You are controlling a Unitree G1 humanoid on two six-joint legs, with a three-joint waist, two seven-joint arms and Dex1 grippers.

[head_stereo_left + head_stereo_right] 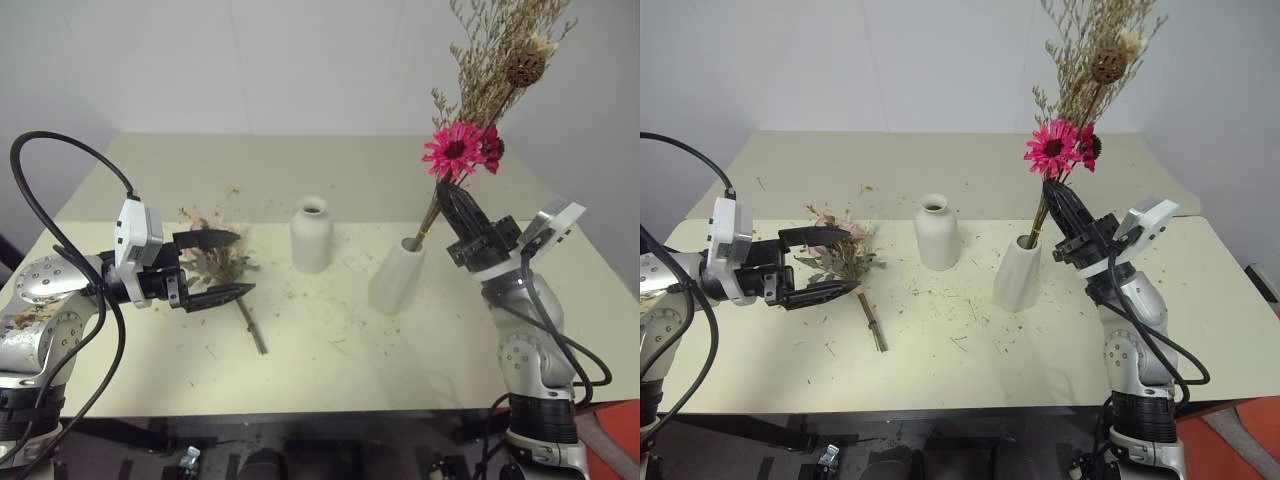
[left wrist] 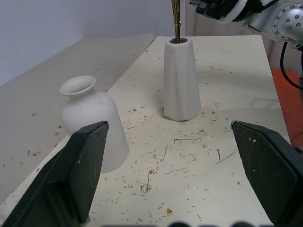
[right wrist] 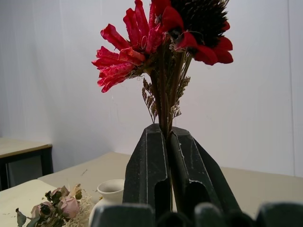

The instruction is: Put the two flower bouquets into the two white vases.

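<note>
While right claw (image 1: 452, 200) pinches magenta bouquet (image 1: 490, 90) stems, ends inside tapered vase (image 1: 397, 276), left claw (image 1: 232, 264) gapes empty, rose bouquet (image 1: 214, 256) at its 12 o'clock on surface (image 1: 330, 350).

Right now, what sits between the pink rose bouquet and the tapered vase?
The bottle-shaped vase, standing empty between the pink rose bouquet and the tapered vase, clearest in the left eye view.

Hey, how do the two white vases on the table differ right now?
The bottle-shaped vase is shorter and rounded, with a narrow neck and flared lip; the tapered vase is taller and cone-like. The bottle-shaped vase stands upright, and so does the tapered vase. The bottle-shaped vase is empty; the tapered vase has the stems of the magenta daisy bouquet in its mouth, held by the right gripper. Both are matte white.
</note>
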